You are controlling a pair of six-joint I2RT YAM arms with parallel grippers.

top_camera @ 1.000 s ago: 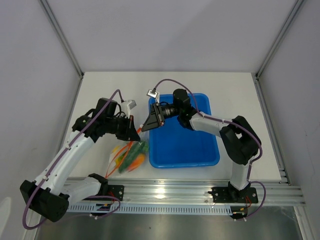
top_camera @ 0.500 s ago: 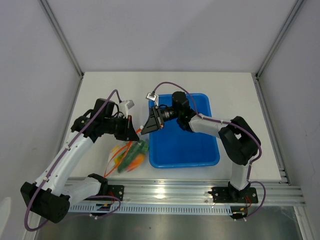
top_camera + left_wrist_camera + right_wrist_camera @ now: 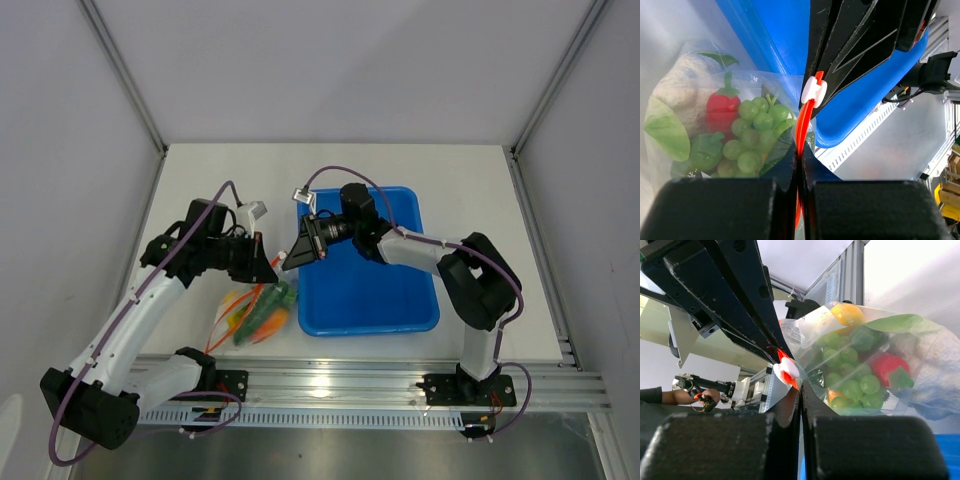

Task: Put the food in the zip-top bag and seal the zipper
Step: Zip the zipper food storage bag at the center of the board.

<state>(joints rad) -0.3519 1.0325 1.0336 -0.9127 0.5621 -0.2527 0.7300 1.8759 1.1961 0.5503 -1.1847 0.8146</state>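
Observation:
The clear zip-top bag (image 3: 255,312) hangs between my two grippers, left of the blue tub. It holds the food: green grapes (image 3: 752,145), a red chili (image 3: 722,107), white cauliflower (image 3: 680,90) and an orange-yellow fruit (image 3: 847,315). My left gripper (image 3: 801,150) is shut on the red-orange zipper (image 3: 802,122), just below its white slider (image 3: 813,92). My right gripper (image 3: 801,390) is shut on the bag's mouth edge right beside the same slider (image 3: 786,371). In the top view the left gripper (image 3: 272,272) and right gripper (image 3: 288,260) meet tip to tip.
The blue tub (image 3: 400,300) stands right of the bag, under the right arm. The table's front rail (image 3: 380,385) runs below the bag and tub. White walls and frame posts enclose the table.
Both grippers and the bag's mouth have stayed in nearly the same place. The left grip has not changed; the right gripper has just closed.

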